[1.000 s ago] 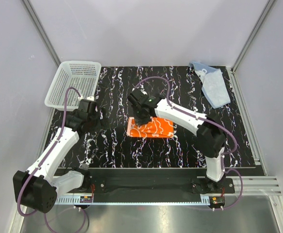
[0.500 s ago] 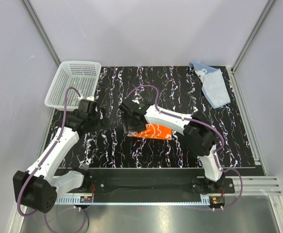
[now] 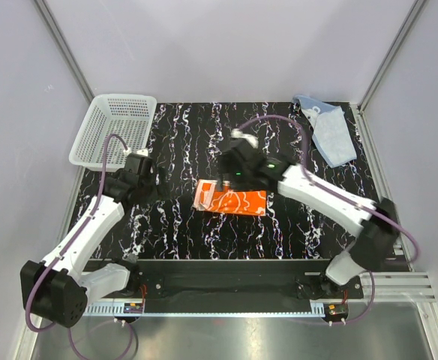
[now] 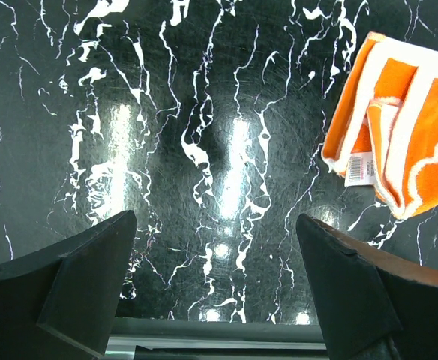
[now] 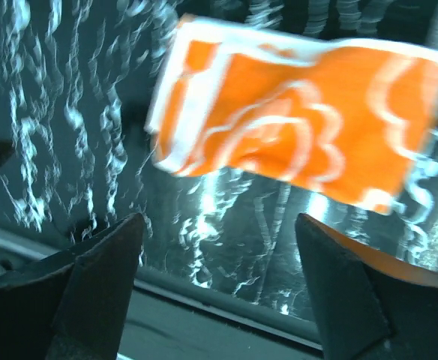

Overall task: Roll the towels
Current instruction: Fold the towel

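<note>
- The orange towel [image 3: 232, 199] is laid folded flat mid-mat [image 3: 196, 135], with bare mat on every side.
- The blue towel [image 3: 333, 133] is bunched at the far right corner, by the mat's edge.
- The right gripper [image 5: 219, 225] is held near the orange towel's far edge, jaws apart and empty.
- The left gripper [image 4: 215, 232] is held to the towel's left, jaws apart and empty.
- Counted: two towels, one basket [image 3: 114, 127], two grippers.

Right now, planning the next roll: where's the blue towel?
Top view: blue towel lies on the table, far right corner, apart from the orange towel.
</note>
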Motion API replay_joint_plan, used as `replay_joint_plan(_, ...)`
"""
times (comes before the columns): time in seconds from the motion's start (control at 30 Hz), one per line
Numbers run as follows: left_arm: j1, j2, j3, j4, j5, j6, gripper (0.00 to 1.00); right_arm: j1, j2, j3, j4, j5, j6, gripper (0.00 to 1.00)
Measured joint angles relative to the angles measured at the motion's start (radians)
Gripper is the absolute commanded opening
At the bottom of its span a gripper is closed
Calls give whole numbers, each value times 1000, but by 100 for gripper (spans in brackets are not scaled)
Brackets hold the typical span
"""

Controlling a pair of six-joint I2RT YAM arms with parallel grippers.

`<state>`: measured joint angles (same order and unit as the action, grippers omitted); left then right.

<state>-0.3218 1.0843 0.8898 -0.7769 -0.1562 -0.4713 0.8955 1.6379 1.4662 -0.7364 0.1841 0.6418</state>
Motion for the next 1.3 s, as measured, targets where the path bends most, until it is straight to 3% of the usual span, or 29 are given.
replay_joint_plan(0.17,-14,40,0,1,-3,0,92,-223,-263,-321,39,-3,66,76)
replay_joint_plan(0.37,-64,141,28,0,4,-37,91,-321,-262,-554,56,-85,100,73)
replay_joint_plan(0.67,-182,386,172,66,25,-82,89,-388,-98,-592,226,-208,99,65)
replay_joint_plan(0.93,-200,574,239,98,43,-102,87,-399,-17,-589,307,-255,86,31)
replay_joint_plan(1.13,-220,584,278,103,40,-105,82,-401,-37,-616,307,-257,72,31)
replay_joint_plan(1.3,-243,588,317,149,38,-83,67,-401,-90,-666,291,-256,59,31)
